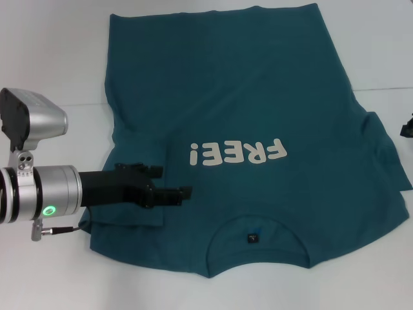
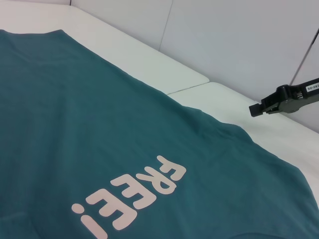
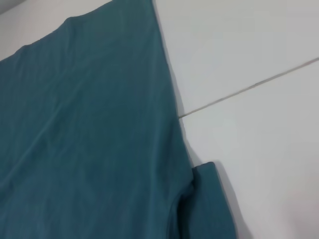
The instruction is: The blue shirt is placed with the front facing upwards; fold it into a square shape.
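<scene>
a: head view first. where's the blue shirt (image 1: 258,97)?

b: spread print-up on the white table (image 1: 51,51), collar near the robot. the left sleeve (image 1: 139,200) looks already folded inward, with the left gripper (image 1: 174,194) over it. whether its fingers are apart or together, i can't tell.

a: left wrist view?

b: the "free!" print (image 2: 132,199) on flat cloth, and the right gripper (image 2: 259,107) just off the shirt's right edge, fingers unreadable.

a: right wrist view?

b: the right sleeve (image 3: 207,199) lies unfolded. i'd judge most folds remain.
</scene>
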You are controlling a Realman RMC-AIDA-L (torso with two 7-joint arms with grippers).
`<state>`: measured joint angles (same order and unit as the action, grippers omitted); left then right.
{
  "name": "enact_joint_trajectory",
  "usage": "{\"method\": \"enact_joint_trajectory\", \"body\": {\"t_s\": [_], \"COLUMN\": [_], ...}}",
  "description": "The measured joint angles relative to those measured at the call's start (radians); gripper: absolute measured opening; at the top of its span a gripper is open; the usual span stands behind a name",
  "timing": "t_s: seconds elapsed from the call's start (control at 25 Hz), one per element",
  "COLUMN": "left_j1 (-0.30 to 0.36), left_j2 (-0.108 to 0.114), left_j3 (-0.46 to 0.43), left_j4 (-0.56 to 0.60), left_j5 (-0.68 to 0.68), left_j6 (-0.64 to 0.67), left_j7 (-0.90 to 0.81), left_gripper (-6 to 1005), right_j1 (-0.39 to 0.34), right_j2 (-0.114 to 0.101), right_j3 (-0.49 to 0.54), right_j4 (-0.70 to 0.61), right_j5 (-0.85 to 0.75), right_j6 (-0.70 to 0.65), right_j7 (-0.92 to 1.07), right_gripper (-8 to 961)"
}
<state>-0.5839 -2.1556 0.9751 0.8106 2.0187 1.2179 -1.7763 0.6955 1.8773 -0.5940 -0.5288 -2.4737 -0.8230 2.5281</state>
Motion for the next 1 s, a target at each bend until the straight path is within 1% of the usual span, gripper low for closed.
{"method": "enact_joint_trajectory", "body": {"t_s": [0.16,0.4,0.6,0.84,1.0], "left_j1": [-0.002,-0.002,-0.002,-0.002,-0.005], "left_j2": [0.000,0.000,0.000,0.000,0.000], "left_j3": [0.002,0.005,0.005,0.005,0.006], "left_j4": [-0.001,-0.001,-0.001,-0.001,-0.001], "left_j5": [0.000,0.000,0.000,0.000,0.000], "left_j6": [0.000,0.000,0.000,0.000,0.000], "left_j7": [0.000,0.000,0.000,0.000,0.000], "left_gripper": [908,908,908,907,907], "right_j1": [0.011,0.033,0.060,0.063,0.054], "right_j2": [-0.002,0.011,0.013,0.013,0.008], "right_j3": [-0.024,-0.060,-0.083,-0.091,-0.087], "right_j4": [0.006,0.042,0.100,0.111,0.105], "right_j5": [-0.016,-0.032,-0.033,-0.049,-0.059], "right_j6": [0.002,0.073,0.130,0.150,0.151], "right_j7": [0.022,0.040,0.041,0.072,0.086], "right_gripper": [159,192,424,611,738]}}
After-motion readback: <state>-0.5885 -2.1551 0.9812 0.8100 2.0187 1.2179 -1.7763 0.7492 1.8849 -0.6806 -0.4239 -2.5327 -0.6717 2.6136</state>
